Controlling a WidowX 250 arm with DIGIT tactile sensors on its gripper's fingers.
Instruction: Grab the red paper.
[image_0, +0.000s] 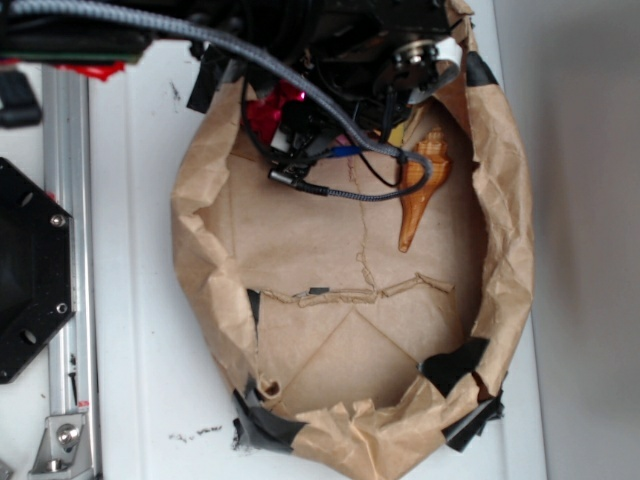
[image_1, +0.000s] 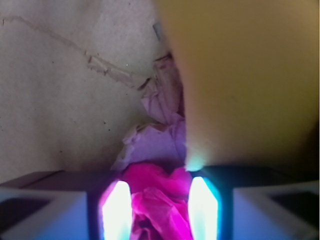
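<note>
The red paper (image_0: 264, 112) is a crumpled wad at the back left of the brown paper bowl (image_0: 500, 260), half hidden under the arm. In the wrist view the red paper (image_1: 157, 192) looks magenta and fills the gap between the two glowing fingertips (image_1: 118, 210), touching both. My gripper (image_1: 160, 206) is closing on it, low over the bowl floor. In the exterior view the black arm and its cables cover the gripper (image_0: 292, 122).
A yellow foam wedge (image_1: 245, 75) looms close on the right of the wrist view. An orange-brown seashell (image_0: 420, 185) lies at the bowl's back right. The bowl's crumpled walls rise all round. A black base plate (image_0: 30, 270) and metal rail (image_0: 65, 200) stand at the left.
</note>
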